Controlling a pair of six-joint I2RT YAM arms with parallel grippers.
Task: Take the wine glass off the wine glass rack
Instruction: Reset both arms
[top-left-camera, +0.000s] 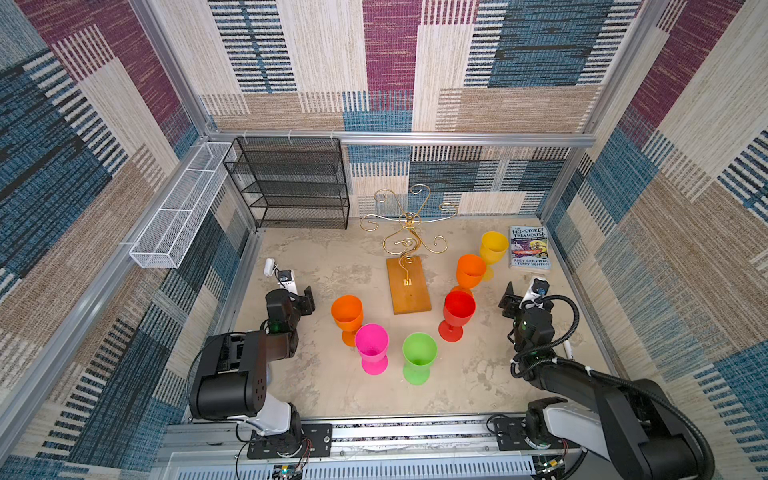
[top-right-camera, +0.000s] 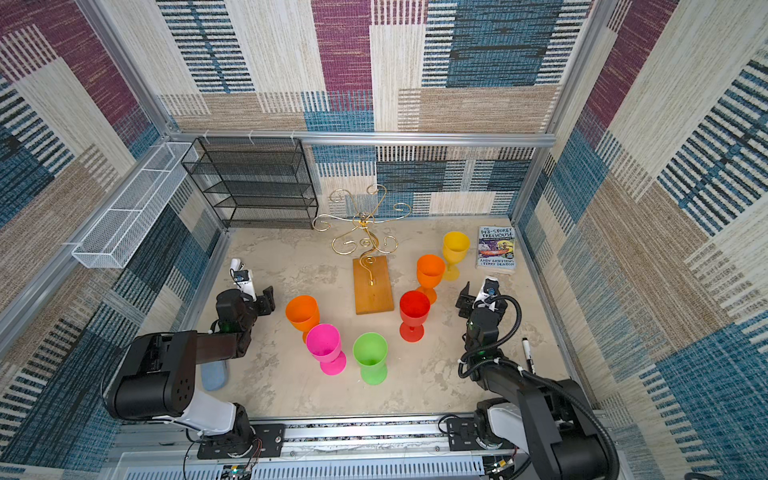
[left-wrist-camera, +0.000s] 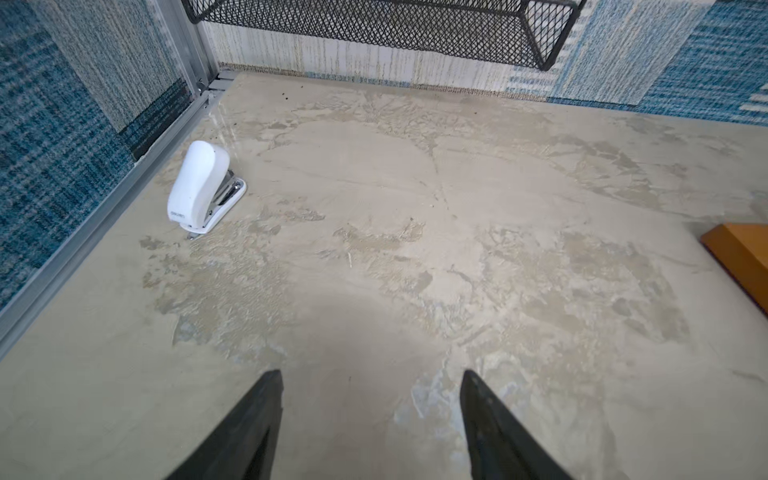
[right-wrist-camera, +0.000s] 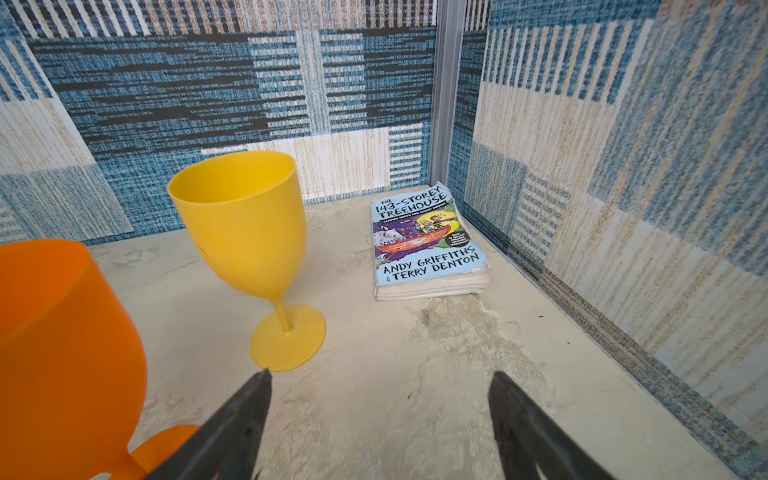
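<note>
The gold wire wine glass rack (top-left-camera: 409, 224) stands on its orange-brown wooden base (top-left-camera: 409, 291) in mid-table, and its scroll arms carry nothing. Several plastic wine glasses stand upright on the table around it: orange (top-left-camera: 347, 313), pink (top-left-camera: 371, 345), green (top-left-camera: 419, 355), red (top-left-camera: 458, 311), orange (top-left-camera: 470, 270) and yellow (top-left-camera: 493, 247). My left gripper (left-wrist-camera: 370, 378) is open over bare table, left of the base. My right gripper (right-wrist-camera: 380, 378) is open and empty, just short of the yellow glass's foot (right-wrist-camera: 286, 340).
A black mesh shelf unit (top-left-camera: 291, 183) stands at the back left. A white wire basket (top-left-camera: 174, 220) hangs on the left wall. A white stapler (left-wrist-camera: 199, 187) lies near the left wall, a book (top-left-camera: 528, 247) in the back right corner, and a white marker (top-right-camera: 527, 353) by the right arm.
</note>
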